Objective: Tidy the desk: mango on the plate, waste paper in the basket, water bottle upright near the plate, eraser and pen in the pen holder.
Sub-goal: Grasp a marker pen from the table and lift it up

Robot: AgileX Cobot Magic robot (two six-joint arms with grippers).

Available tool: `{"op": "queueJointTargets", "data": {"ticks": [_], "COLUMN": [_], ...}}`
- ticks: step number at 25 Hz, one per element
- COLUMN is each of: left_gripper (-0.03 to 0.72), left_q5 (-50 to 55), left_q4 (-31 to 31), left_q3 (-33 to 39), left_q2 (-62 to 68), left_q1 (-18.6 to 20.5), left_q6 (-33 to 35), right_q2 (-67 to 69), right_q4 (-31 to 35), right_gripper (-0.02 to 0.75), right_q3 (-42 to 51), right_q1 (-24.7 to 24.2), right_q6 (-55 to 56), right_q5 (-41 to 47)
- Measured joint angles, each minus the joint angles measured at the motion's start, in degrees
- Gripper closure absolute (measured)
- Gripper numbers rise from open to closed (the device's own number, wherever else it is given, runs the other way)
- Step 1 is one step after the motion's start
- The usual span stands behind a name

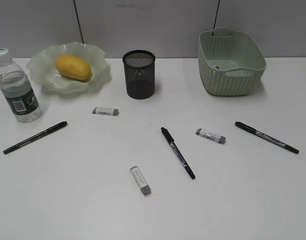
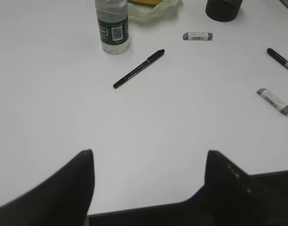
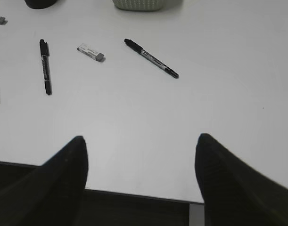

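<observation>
The mango (image 1: 73,67) is lying on the plate (image 1: 95,54) at the upper left of the exterior frame, and the water bottle (image 1: 16,86) is standing upright just left of the plate at the left edge. The pen holder (image 1: 139,74) is sitting upper centre, right of the plate, and the basket (image 1: 231,61) is sitting at the upper right; what is lying inside it cannot be told. Three pens are lying on the white surface (image 1: 82,200): the left pen (image 1: 35,137) at mid-left, the middle pen (image 1: 178,152) at centre, the right pen (image 1: 266,136) at mid-right. Three erasers are lying loose: the upper eraser (image 1: 105,111) below the plate, the right eraser (image 1: 211,135) between the middle and right pens, the lower eraser (image 1: 140,180) at lower centre. The left gripper (image 2: 148,162) is hanging wide open over bare surface at the bottom of its wrist frame, holding nothing. The right gripper (image 3: 140,148) is likewise gaping wide and empty near the surface's front edge.
</observation>
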Motion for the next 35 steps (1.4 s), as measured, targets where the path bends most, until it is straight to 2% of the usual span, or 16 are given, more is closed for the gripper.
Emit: {"op": "queueJointTargets", "data": {"ticks": [5, 12, 21, 28, 35], "left_gripper": [0.151, 0.152, 0.152, 0.152, 0.152], "left_q5": [-0.7, -1.6, -2.2, -2.3, -2.3], "left_q4": [0.0, 0.2, 1.0, 1.0, 1.0], "left_q3": [0.0, 0.4, 0.4, 0.4, 0.4], "left_q2": [-0.1, -0.1, -0.1, -0.1, -0.1], "left_q1": [0.0, 0.0, 0.0, 0.0, 0.0], "left_q6": [0.0, 0.0, 0.0, 0.0, 0.0], "right_q2": [6.6, 28.7, 61.9, 81.1, 94.2], "right_q4": [0.0, 0.0, -0.2, -0.2, -0.3], "right_gripper": [0.179, 0.179, 0.179, 0.181, 0.249], "right_q3": [-0.2, -3.5, -14.7, -25.1, -35.7], "right_q1": [0.0, 0.0, 0.0, 0.0, 0.0], "right_q6": [0.0, -4.5, -16.9, -26.2, -34.1], "right_q5": [-1.4, -6.7, -10.7, -14.6, -14.7]}}
